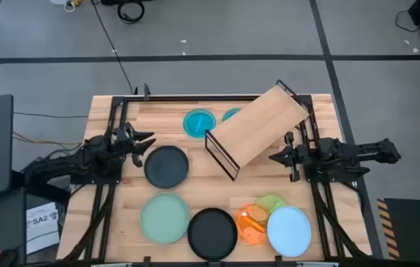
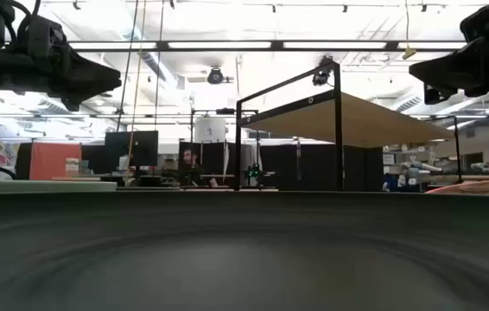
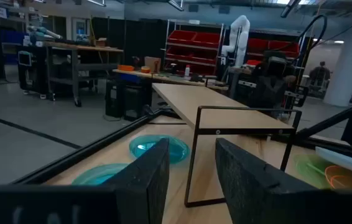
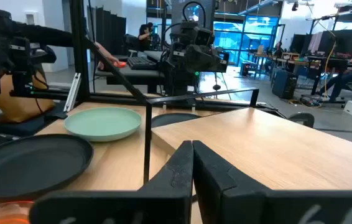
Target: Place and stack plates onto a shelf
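The shelf (image 1: 258, 130), a light wooden board on a black wire frame, stands slantwise on the table's far middle. A dark plate (image 1: 167, 165) lies to its left. Mint green (image 1: 165, 216), black (image 1: 213, 233), orange (image 1: 248, 225), lime green (image 1: 271, 202) and light blue (image 1: 290, 230) plates lie along the near edge. A teal plate (image 1: 199, 123) and a smaller one (image 1: 231, 115) lie at the far side. My left gripper (image 1: 147, 144) hovers open left of the dark plate, facing the shelf (image 3: 226, 102). My right gripper (image 1: 275, 157) hovers shut beside the shelf's right end (image 4: 275, 149).
The orange, lime green and light blue plates overlap at the near right. In the low view the black plate (image 2: 244, 250) fills the foreground, with the shelf (image 2: 374, 117) behind it. Bare tabletop lies between the shelf and the near row. Desks, racks and people show beyond the table.
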`<act>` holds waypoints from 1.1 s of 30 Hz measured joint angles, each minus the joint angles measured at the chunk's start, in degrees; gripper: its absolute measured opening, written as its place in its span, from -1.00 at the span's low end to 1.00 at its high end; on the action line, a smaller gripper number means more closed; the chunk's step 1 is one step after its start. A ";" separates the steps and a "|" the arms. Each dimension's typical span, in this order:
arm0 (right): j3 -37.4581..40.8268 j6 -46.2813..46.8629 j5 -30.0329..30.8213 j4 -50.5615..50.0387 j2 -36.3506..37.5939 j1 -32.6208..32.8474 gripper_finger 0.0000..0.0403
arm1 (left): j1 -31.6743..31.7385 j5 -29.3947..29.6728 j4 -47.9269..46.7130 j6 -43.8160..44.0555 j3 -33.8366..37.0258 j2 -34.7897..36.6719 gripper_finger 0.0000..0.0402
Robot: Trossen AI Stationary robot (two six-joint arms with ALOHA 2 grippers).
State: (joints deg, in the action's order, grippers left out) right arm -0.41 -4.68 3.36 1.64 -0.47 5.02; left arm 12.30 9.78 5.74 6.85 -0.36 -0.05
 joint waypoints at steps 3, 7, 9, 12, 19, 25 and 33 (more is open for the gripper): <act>0.00 0.00 0.01 0.01 0.00 0.02 -0.92 | 0.01 -0.01 0.00 0.00 0.00 0.02 -0.32; -0.02 0.01 0.01 0.01 0.00 0.02 -0.92 | 0.00 0.00 0.00 0.00 0.00 0.02 -0.32; -0.02 0.00 0.00 0.00 0.00 0.00 -0.92 | 0.01 -0.02 0.00 0.00 0.00 0.02 -0.32; 0.00 0.00 0.00 0.01 0.00 0.02 -0.92 | 0.03 0.00 0.00 0.00 0.00 0.02 -0.32; -0.01 -0.01 0.01 0.00 0.00 0.01 -0.92 | 1.15 -0.01 0.05 0.00 -0.02 -0.53 -0.32; -0.02 -0.01 -0.01 -0.01 0.02 0.00 -0.92 | 1.11 -0.02 0.02 0.00 0.00 -0.66 -0.32; -0.01 0.00 0.00 -0.01 0.00 0.01 -0.92 | 1.11 -0.02 0.02 0.00 -0.02 -0.66 -0.32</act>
State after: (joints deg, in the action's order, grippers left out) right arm -0.42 -4.68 3.36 1.63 -0.47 5.03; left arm 13.41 9.76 5.76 6.85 -0.38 -0.71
